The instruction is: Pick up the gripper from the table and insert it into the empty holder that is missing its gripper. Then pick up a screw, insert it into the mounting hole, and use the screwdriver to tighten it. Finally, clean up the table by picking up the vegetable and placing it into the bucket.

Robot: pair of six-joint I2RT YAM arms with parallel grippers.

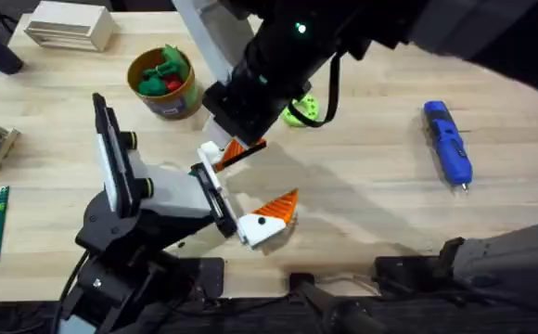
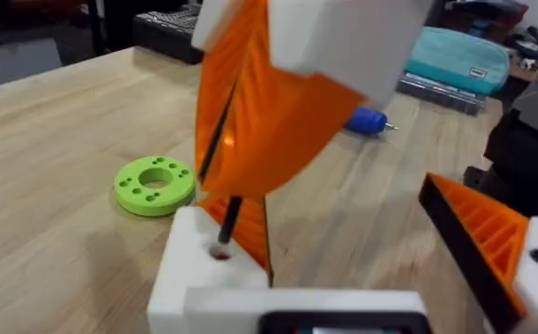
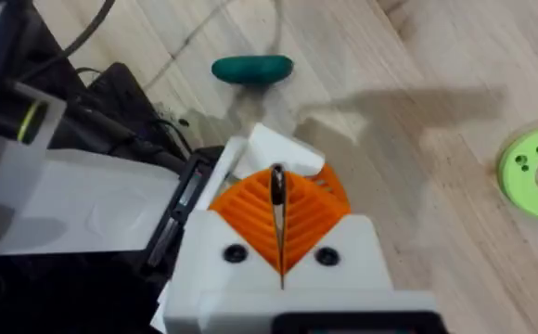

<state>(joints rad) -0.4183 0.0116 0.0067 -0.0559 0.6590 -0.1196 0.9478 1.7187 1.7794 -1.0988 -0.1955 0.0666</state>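
Evidently the step in hand is the screw. The thin dark metal screw (image 2: 228,211) is pinched between the orange ribbed pads (image 2: 278,111) of the right gripper (image 3: 278,199), which is clenched on its upper part. Its lower end sits at, or just in, a small hole in the top of the white angular plastic holder (image 2: 204,278).

The long axis stands nearly upright, leaning a little, point down toward the hole. We cannot tell whether it has entered the thread.

We judge the screw to be light, stiff and smooth, so it could pivot or slip in soft pads. A hold high on the shank or head, as now, leaves the tip free to find the hole.

The left gripper (image 1: 246,181) is spread wide, grasping nothing, and is held well above the table, offering the holder up.

The bright blue pen-shaped electric screwdriver (image 1: 447,141) lies well apart on the pale wooden table (image 1: 371,186), its thin tip pointing toward the arms' bases.
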